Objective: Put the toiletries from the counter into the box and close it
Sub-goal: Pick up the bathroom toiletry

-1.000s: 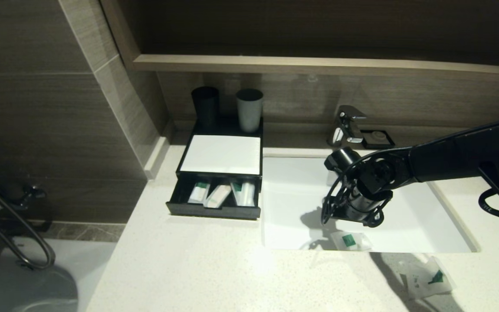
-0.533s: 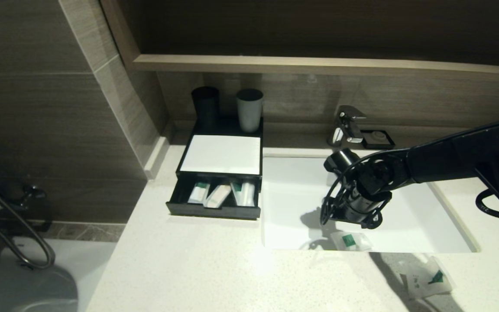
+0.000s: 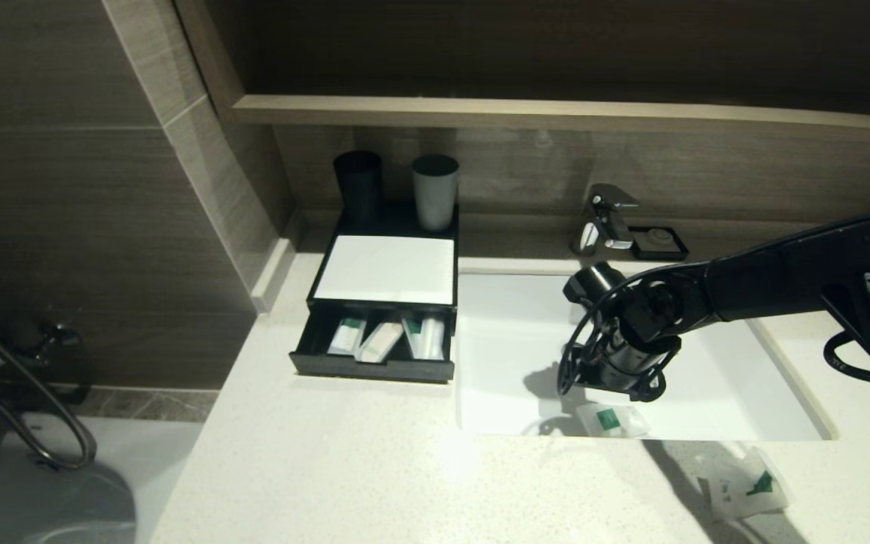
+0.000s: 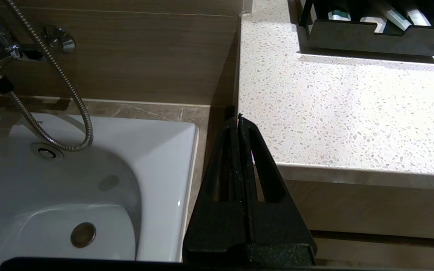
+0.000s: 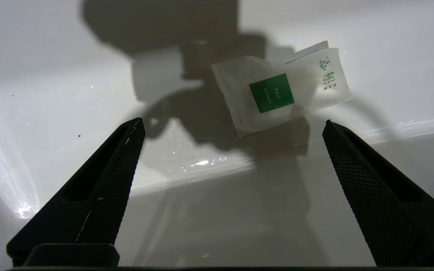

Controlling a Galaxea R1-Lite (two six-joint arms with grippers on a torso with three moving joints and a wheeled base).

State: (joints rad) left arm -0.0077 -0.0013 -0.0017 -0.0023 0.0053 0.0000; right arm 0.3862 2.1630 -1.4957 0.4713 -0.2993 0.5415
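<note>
Hardly anything has shifted over the last second: the right arm has only eased slightly toward the basin's near wall, and the packets lie where they lay.

Nearest on the tabletop (image 3: pixel 374 468), a crumpled packet with a green mark (image 3: pixel 745 489) rests by the front right corner of the basin (image 3: pixel 510 325). Just beyond the rim, inside the basin against its near wall, lies the squarish packet (image 5: pixel 281 92), green square up, its longer side running roughly across the gap between the fingers. The right end effector (image 5: pixel 233 126) hangs just short of it, fingers spread wide and empty, so the packet sits ahead of the tips and a little toward one finger; reaching it likely means going forward and down.

Farther left, four packets lie in the open drawer (image 3: pixel 372 369) of the box (image 3: pixel 388 270).

The left end effector (image 4: pixel 238 124), pressed together, is parked off the tabletop's left edge, well away.
</note>
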